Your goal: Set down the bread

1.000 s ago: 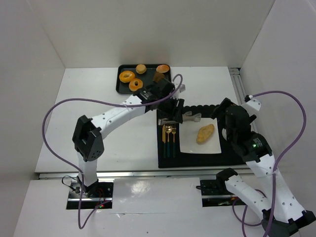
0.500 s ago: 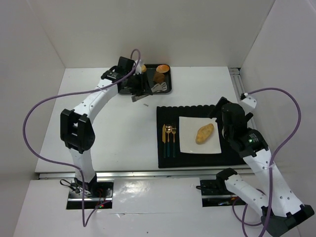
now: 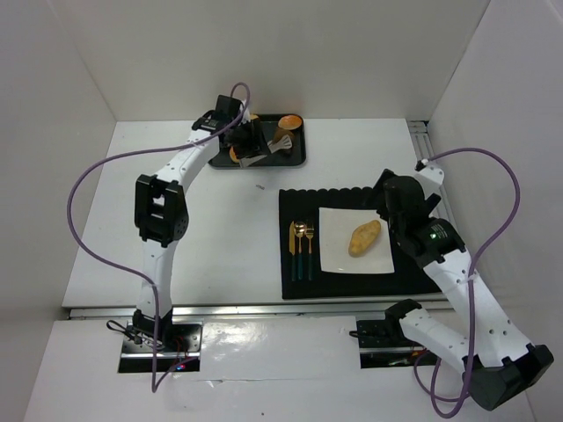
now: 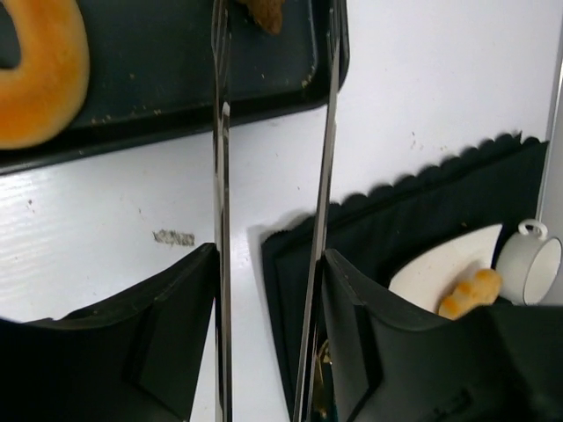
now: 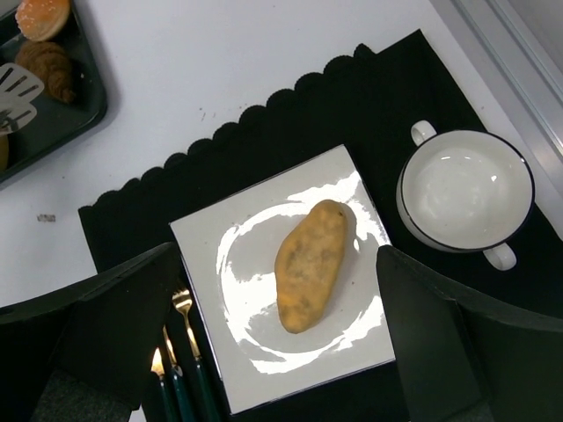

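While the left gripper clamps the tongs, whose arms spread ahead of the jaws over the tray, a brown pastry sits between the tips. At the right gripper the jaws are wide and empty, and the bread lies below and off to one side of them on the plate.

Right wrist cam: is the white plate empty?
No, an oblong bread roll lies in the middle of the white plate.
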{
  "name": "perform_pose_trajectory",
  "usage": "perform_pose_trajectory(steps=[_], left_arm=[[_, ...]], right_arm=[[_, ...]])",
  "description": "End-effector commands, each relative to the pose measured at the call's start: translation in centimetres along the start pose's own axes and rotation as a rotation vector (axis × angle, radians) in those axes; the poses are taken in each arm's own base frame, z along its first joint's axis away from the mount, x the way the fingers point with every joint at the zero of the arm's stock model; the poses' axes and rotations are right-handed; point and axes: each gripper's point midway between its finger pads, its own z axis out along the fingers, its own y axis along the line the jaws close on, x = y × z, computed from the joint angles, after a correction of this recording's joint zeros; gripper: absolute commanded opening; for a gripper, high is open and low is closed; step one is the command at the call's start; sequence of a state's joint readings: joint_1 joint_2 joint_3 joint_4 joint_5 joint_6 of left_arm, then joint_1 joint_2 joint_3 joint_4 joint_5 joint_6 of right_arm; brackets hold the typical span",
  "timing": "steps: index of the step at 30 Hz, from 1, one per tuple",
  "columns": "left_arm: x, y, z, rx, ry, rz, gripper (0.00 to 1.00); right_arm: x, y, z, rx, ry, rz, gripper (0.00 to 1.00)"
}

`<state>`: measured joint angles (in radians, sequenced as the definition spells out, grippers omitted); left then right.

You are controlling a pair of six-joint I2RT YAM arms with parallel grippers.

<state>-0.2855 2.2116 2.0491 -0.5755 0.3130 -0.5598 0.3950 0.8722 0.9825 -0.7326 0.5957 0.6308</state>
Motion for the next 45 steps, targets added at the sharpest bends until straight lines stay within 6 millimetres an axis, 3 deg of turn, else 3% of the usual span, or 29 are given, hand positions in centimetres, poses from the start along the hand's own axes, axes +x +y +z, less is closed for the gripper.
perform_pose_trajectory(steps=[1,7,18,22,32,34,38,39,40,45], left_arm=[[-3.0,-1.0,0.3,0.002,-0.091,0.010,0.62],[-1.6,0.4,2.7,-0.013,-0.022,-0.001,0.62],[-1.2,0.5,4.9,-0.003,-0.003,-0.018,0.65],[-0.7,-0.5,6.1,0.020,0.010,-0.023,0.64],[-1.5,-2.6,5.5,0.086,-0.017,-0.024,0.69],[-1.5,-2.7,5.7,0.094,-0.012,-0.024,0.64],[-1.4,-2.8,5.4,0.094,-0.011,-0.033,0.44],[-1.8,-3.3,4.6,0.101,-0.022,-0.029,0.37],[-2.1,-2.7,4.3,0.088,-0.035,-0.034,0.35],[-3.2,-3.6,1.3,0.096,-0.079,-0.026,0.24]], right_arm=[[-1.7,1.3,0.0,-0.038,-0.056,0.029,1.00],[-1.5,1.3,0.2,-0.033,-0.050,0.015,1.00],[-1.4,0.9,0.1,-0.025,-0.056,0.006,1.00],[-0.9,0.6,0.3,-0.016,-0.044,-0.005,1.00],[-0.9,0.3,0.2,-0.009,-0.049,-0.005,1.00],[-0.9,0.3,0.2,-0.009,-0.049,-0.005,1.00],[-0.9,0.2,0.0,-0.009,-0.049,-0.005,1.00],[-0.9,0.2,0.0,-0.009,-0.049,-0.005,1.00],[-0.9,0.2,0.0,-0.009,-0.049,-0.005,1.00],[-1.0,0.1,-0.2,-0.013,-0.055,0.001,1.00]])
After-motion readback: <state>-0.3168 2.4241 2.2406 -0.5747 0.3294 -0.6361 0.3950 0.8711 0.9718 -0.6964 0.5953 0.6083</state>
